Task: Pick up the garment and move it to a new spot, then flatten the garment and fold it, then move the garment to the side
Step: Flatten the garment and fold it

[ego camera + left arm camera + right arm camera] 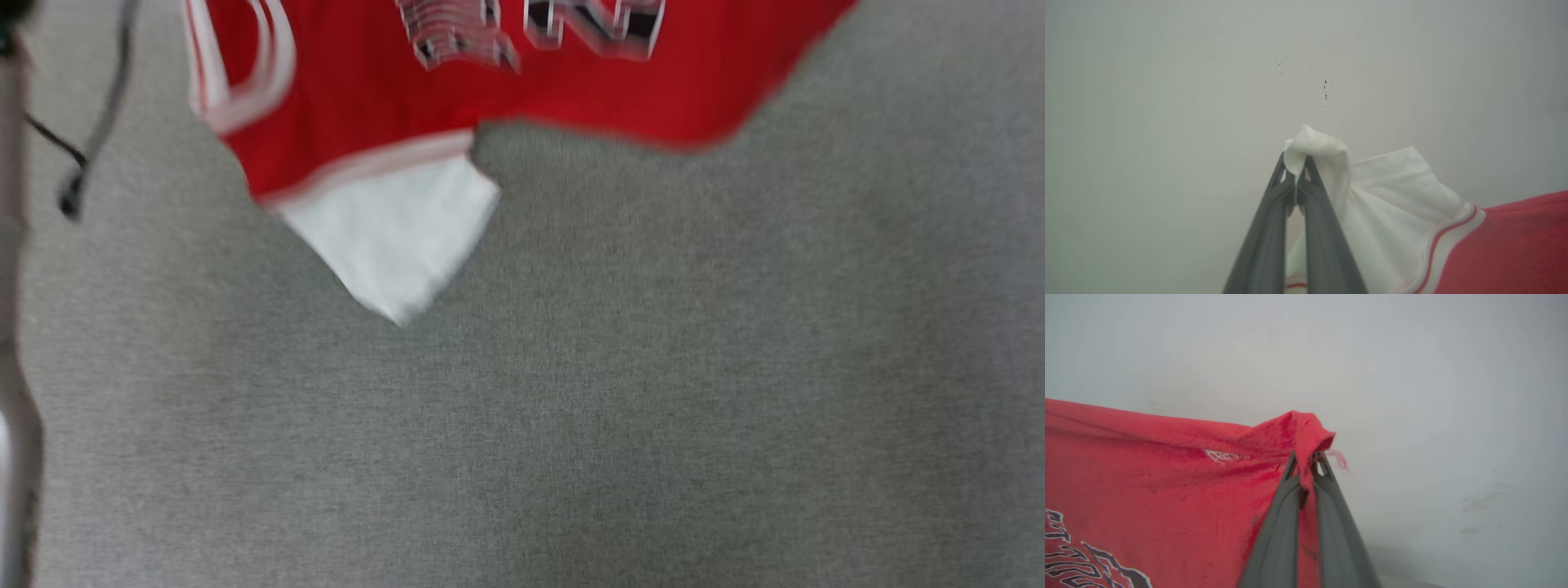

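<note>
The garment (392,98), a red jersey with white sleeve panels and dark white-outlined lettering, hangs across the top of the blurred head view, one white sleeve (392,237) dangling lowest. In the left wrist view my left gripper (1295,173) is shut on the tip of a white sleeve (1392,196), with red cloth (1523,245) running off to the right. My right gripper (1306,465) is shut on a bunched red corner of the garment (1167,473), which stretches away to the left with its lettering at the lower left.
Grey carpet-like surface (612,408) spreads below the hanging jersey. A dark cable (77,163) and a pale upright edge (12,327) run along the left border. Both wrist views face a plain pale wall (1208,81), speckled with small dark marks.
</note>
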You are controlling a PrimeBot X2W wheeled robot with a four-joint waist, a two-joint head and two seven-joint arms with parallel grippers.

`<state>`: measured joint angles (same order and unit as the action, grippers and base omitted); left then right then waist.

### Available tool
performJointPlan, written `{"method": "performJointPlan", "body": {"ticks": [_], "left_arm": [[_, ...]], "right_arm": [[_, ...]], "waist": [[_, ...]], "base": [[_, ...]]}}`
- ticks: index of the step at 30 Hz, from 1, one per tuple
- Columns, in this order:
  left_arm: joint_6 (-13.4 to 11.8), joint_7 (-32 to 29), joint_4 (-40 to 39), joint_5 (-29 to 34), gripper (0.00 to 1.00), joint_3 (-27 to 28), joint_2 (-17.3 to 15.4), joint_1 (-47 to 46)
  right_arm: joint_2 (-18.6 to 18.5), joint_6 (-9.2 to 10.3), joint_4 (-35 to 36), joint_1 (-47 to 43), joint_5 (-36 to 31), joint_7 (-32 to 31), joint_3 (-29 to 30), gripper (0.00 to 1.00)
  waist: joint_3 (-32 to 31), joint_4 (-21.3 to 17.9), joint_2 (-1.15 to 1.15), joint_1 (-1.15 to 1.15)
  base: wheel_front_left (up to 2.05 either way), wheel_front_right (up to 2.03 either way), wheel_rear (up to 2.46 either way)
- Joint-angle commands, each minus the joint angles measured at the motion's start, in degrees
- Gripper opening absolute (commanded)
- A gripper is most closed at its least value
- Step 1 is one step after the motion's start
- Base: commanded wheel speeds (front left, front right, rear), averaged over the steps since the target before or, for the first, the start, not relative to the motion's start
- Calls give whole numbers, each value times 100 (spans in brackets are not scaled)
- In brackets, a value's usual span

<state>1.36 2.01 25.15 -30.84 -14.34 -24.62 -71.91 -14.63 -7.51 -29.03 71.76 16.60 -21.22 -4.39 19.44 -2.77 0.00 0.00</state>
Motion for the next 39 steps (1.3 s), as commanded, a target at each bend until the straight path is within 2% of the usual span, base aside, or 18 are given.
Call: {"method": "performJointPlan", "body": {"ticks": [1, 10, 18, 24, 28, 34, 39], "left_arm": [[28, 70, 105, 92, 0, 6, -58, -399], [187, 287, 644, 376, 0, -26, -203, -2265], [323, 490, 1225, 275, 0, -69, -84, -2714], [440, 770, 1754, 73, 0, -71, 59, -2491], [506, 1024, 2164, -79, 0, -59, 160, -2234], [594, 1254, 2553, -333, 0, -78, 284, -1315], [607, 1318, 2413, -575, 0, -34, 353, -36]], "right_arm": [[-27, 4, -15, 330, -70, 140, 67, 0], [-109, 4, -80, 1896, -376, 644, 121, 0], [-41, 4, -558, 2489, -295, 819, -136, 0], [-17, 4, -1141, 2597, -106, 1004, -526, 0], [-5, 4, -1547, 2335, 36, 1198, -752, 0], [69, 4, -1880, 1499, 311, 1610, -1107, 0], [-3, 4, -1802, 371, 665, 1978, -1452, 0]], "waist": [[584, -50, 0, 0], [1573, -32, 0, 0], [2117, 23, 0, 0], [2367, 85, 0, 0], [2263, 122, 0, 0], [1686, 179, 0, 0], [994, 231, 0, 0]], "base": [[0, 0, 0], [0, 0, 0], [0, 0, 0], [0, 0, 0], [0, 0, 0], [0, 0, 0], [0, 0, 0]]}}
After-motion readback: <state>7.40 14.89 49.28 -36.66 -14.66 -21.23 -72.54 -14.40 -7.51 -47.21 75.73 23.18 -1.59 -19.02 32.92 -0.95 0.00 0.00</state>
